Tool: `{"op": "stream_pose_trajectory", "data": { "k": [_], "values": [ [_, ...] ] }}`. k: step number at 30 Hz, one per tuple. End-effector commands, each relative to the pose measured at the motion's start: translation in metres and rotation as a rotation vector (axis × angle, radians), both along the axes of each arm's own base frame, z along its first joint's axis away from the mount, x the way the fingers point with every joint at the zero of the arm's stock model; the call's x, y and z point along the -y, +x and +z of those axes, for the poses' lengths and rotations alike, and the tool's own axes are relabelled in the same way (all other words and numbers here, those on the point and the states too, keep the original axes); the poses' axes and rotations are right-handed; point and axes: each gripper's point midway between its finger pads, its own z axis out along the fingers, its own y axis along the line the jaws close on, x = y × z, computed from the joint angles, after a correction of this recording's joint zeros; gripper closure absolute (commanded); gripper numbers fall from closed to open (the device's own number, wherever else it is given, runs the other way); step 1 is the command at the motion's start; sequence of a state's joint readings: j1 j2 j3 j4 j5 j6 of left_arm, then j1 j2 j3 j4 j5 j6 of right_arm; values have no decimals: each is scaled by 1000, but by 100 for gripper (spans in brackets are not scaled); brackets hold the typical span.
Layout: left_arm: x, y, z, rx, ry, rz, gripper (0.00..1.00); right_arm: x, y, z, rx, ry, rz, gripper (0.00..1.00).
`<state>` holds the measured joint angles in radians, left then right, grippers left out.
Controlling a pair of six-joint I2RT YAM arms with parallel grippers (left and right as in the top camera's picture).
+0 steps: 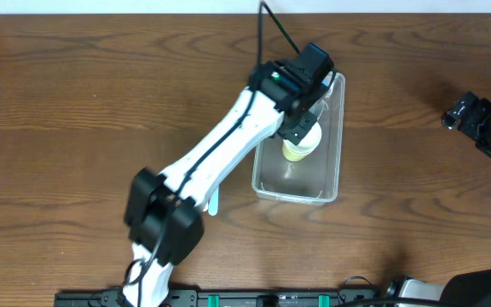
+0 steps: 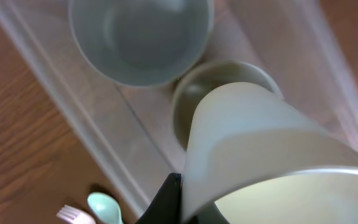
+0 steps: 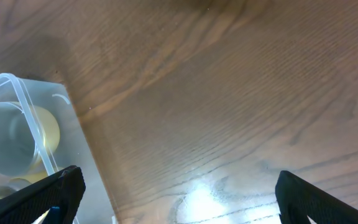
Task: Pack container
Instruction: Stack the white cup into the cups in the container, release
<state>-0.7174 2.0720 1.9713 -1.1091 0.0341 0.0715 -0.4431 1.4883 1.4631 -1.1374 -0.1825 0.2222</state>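
Note:
The clear container stands right of the table's centre. My left gripper hangs over its far half, shut on the rim of a pale cream cup held tilted above the tub. In the left wrist view one black finger of the left gripper presses the cup's wall. Below it, a grey cup and a yellowish cup sit inside the container. My right gripper is open and empty, far right of the tub, with its fingers wide apart over bare wood.
A mint spoon and a white fork lie on the table just outside the container's left wall. The right wrist view shows the container's corner with the cups inside.

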Motion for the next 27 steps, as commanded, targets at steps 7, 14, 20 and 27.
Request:
{"op": "stream_pose_trajectory", "data": {
  "k": [7,14,20,27],
  "values": [
    [-12,10,-39,-23,114,52,53,2,0,-1,-5,-6,6,1],
    [-16,6,20,38,36,115,34,2,0,-1,-5,-6,7,1],
    [-60,-6,96,157,21,206,29,2,0,-1,-5,-6,6,1],
    [-163,-16,125,134,103,490,24,2,0,-1,-5,-6,6,1]
  ]
}}
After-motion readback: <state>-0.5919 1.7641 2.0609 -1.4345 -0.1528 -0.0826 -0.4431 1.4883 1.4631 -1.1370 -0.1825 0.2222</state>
